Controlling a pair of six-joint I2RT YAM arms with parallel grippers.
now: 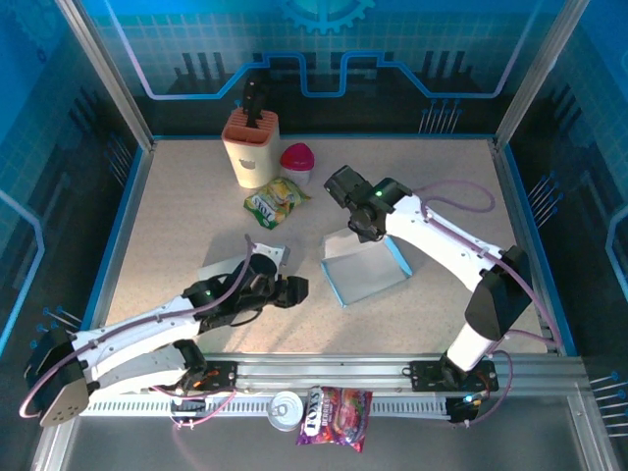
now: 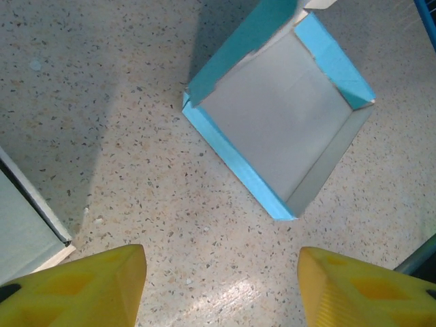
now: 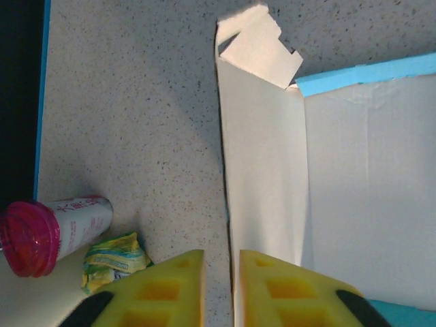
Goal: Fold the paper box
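Note:
The paper box (image 1: 371, 277) lies open in the middle of the table, blue outside and white inside. In the left wrist view the box (image 2: 279, 122) shows three raised walls and a blue near-left edge. My right gripper (image 1: 361, 232) points down at the box's far side. Its yellow fingers (image 3: 272, 293) stand almost together, and the edge of the raised white flap (image 3: 262, 170) runs into the narrow gap of the right gripper (image 3: 221, 289). My left gripper (image 1: 294, 288) hovers left of the box's near corner. The left gripper (image 2: 221, 286) is part open over bare table.
A flat white card piece (image 1: 234, 267) lies under the left arm. A beige holder (image 1: 251, 147), a pink-lidded cup (image 1: 298, 159) and a green snack bag (image 1: 277, 199) stand at the back. A tin can (image 1: 286, 409) and a purple sweet bag (image 1: 336, 415) rest on the front rail.

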